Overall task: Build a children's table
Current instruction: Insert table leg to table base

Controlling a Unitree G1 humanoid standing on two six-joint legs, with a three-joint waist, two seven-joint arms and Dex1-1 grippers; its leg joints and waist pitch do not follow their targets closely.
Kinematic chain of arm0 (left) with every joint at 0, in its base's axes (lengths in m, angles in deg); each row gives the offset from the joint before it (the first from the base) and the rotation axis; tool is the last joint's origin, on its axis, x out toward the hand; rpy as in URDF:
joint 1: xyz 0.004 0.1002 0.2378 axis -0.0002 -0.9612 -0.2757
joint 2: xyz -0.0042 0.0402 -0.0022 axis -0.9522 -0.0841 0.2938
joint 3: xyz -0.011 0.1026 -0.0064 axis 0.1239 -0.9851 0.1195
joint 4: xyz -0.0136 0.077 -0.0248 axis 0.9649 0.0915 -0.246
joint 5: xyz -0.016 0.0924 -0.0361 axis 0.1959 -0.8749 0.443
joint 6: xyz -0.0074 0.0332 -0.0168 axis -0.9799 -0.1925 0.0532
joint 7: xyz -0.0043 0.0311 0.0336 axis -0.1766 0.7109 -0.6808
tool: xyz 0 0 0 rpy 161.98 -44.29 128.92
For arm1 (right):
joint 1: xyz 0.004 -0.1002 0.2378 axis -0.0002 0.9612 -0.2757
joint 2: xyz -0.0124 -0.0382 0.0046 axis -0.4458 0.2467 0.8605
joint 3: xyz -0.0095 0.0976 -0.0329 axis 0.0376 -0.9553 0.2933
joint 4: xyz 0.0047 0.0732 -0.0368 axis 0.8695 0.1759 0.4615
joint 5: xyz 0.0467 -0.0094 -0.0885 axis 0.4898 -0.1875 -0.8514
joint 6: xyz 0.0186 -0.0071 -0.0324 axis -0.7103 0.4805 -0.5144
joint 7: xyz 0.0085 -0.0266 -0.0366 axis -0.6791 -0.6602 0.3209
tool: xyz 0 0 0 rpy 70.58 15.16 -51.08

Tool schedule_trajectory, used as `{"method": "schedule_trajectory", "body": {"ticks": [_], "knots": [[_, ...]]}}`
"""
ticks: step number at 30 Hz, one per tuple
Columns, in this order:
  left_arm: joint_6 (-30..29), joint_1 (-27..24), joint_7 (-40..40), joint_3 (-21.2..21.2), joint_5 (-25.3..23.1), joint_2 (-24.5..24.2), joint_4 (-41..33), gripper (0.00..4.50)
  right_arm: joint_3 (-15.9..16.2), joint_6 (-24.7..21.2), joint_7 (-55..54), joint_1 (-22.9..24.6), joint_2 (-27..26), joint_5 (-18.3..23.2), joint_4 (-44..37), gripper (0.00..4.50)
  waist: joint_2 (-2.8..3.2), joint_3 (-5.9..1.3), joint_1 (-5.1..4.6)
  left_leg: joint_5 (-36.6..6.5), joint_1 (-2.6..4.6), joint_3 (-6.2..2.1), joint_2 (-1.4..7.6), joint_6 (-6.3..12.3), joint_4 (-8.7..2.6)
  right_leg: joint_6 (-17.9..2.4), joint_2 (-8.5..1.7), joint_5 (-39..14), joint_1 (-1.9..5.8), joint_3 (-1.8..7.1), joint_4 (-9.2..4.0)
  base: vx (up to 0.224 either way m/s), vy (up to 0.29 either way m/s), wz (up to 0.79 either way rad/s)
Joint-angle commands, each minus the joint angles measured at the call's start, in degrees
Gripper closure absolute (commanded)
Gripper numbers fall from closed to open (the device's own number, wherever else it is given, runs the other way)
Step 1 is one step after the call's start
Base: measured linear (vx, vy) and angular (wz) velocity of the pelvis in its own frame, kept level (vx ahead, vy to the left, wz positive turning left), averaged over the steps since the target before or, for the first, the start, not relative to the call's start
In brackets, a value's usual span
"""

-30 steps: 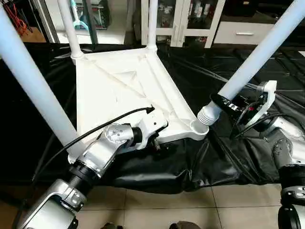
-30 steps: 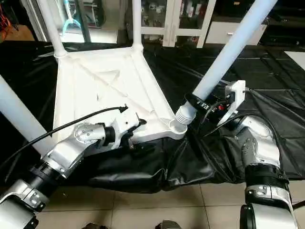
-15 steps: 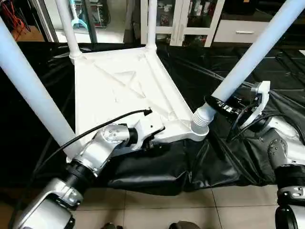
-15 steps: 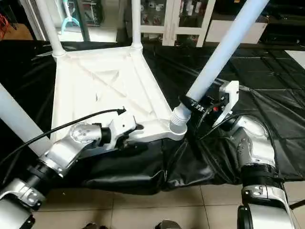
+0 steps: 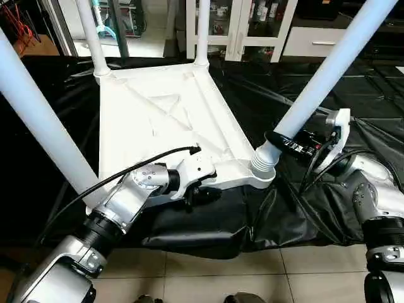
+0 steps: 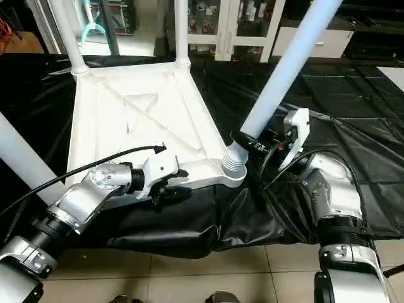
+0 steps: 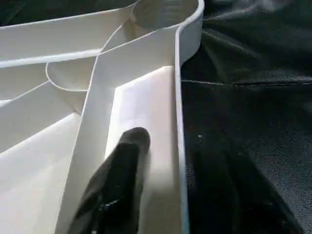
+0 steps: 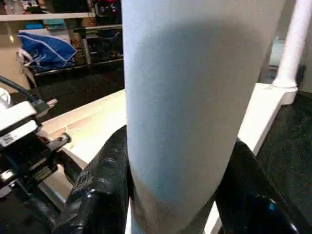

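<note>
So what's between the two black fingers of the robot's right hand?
A white table leg. In the right wrist view the fingers press against it on both sides.

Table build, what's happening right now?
Right gripper clamps the last leg, its base in the corner socket. Left gripper straddles the tabletop rim. Nothing in the way.

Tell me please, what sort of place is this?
Probably an indoor workroom or lab: tiled floor, a black sheet spread under the upturned table top, and a glass-door cabinet behind.
</note>
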Motion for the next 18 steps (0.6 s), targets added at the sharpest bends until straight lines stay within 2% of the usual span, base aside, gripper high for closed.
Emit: {"method": "schedule_trajectory", "body": {"ticks": [1,2,5,8,10,13,16,17,18], "knots": [[-1.60,-1.21,-1.46,-1.32,-1.88,-1.08,-0.20,2.80,0.44,1.27,1.78,-1.45,1.65,-0.87,-1.00,2.67,-0.75,-3.97,-0.04,-12.78,1.67,-0.89,1.43,2.90,-4.35,-13.55,-3.12,-14.55,2.13,1.36,-5.03,0.000,0.000,0.00],[-1.63,-1.27,-1.54,-1.37,-1.97,-1.15,-0.34,2.99,0.53,1.46,1.92,-1.38,1.73,-0.99,-0.96,2.67,-0.74,-4.07,-0.04,-12.08,1.59,-0.90,1.43,3.11,-4.31,-13.71,-3.15,-13.58,2.27,1.36,-4.88,0.000,0.000,0.00],[-1.80,-1.46,-2.16,-2.12,-2.92,-1.74,-0.95,3.10,0.67,2.00,2.01,-1.33,1.86,-1.20,-0.72,2.67,-0.74,-4.14,-0.02,-11.19,1.57,-0.87,1.42,3.62,-4.26,-14.17,-3.16,-12.07,2.33,1.33,-4.75,0.000,0.000,0.00],[-2.01,-1.70,-2.69,-2.46,-3.56,-2.13,-1.37,3.44,0.58,2.63,2.02,-1.47,1.94,-1.47,-0.19,2.67,-0.69,-4.15,-0.09,-10.90,1.54,-0.82,1.40,3.93,-4.22,-14.44,-3.13,-11.43,2.34,1.35,-4.72,0.000,0.000,0.00],[-2.38,-1.84,-2.96,-2.29,-3.69,-2.12,-1.56,3.47,0.48,3.04,1.90,-1.60,2.00,-1.50,0.18,2.67,-0.68,-4.09,-0.08,-11.38,1.65,-0.80,1.42,3.89,-4.24,-14.50,-3.10,-12.04,2.26,1.33,-4.79,0.000,0.000,0.00],[-2.55,-1.85,-2.91,-2.02,-3.93,-2.05,-1.58,3.86,0.20,3.49,1.59,-1.86,1.97,-1.51,0.51,2.67,-0.70,-4.01,-0.14,-12.24,1.71,-0.83,1.45,3.47,-4.34,-14.31,-3.07,-13.18,2.20,1.32,-4.90,0.000,0.000,0.00],[-2.71,-1.93,-3.01,-1.68,-4.10,-1.91,-1.62,3.92,0.22,3.54,1.82,-1.71,1.90,-1.59,0.79,2.67,-0.71,-3.98,-0.13,-12.25,1.65,-0.81,1.40,3.38,-4.32,-14.23,-3.10,-13.29,2.20,1.36,-4.93,0.000,0.000,0.00],[-2.71,-1.97,-3.02,-1.65,-4.11,-1.92,-1.63,4.20,0.33,3.42,2.06,-1.42,1.88,-1.67,0.77,2.67,-0.70,-3.98,-0.10,-12.34,1.70,-0.81,1.41,3.36,-4.31,-14.18,-3.10,-13.42,2.17,1.37,-4.97,0.000,0.000,0.00],[-2.73,-1.96,-3.03,-1.64,-4.10,-1.92,-1.65,4.30,0.40,3.29,2.24,-1.26,1.88,-1.72,0.76,2.67,-0.83,-3.98,-0.12,-12.35,1.66,-0.79,1.41,3.40,-4.33,-14.11,-3.08,-13.48,2.18,1.36,-4.98,0.000,0.000,0.00]]}}
